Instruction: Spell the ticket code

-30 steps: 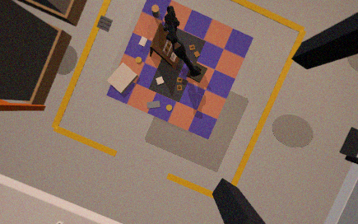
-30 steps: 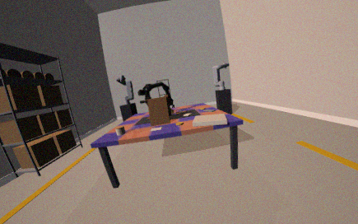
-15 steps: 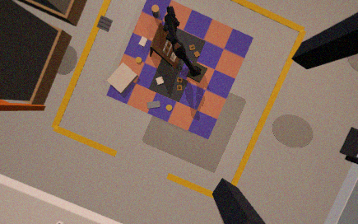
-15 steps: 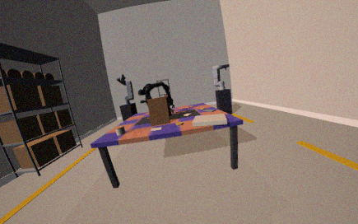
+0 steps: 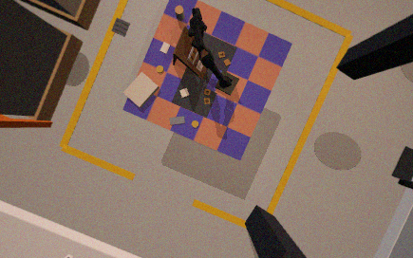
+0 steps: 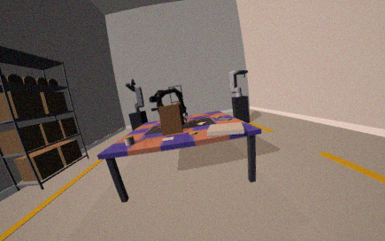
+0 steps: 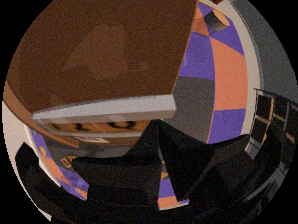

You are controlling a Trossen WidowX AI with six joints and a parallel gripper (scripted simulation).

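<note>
Just beside the letter rail's [image 7: 107, 108] end, the narrowed, empty jaws, tiles [image 7: 90, 125] inside it.

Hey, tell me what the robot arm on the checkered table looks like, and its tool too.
The arm is black all over, with slim, segmented links and bulkier joints. Its tool is black too, with angular, faceted fingers that taper to points. I can't make out any markings or cables.

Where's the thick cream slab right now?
In the top view, the cream slab lies at the checkered table's left corner, just below the small yellow disc.
</note>
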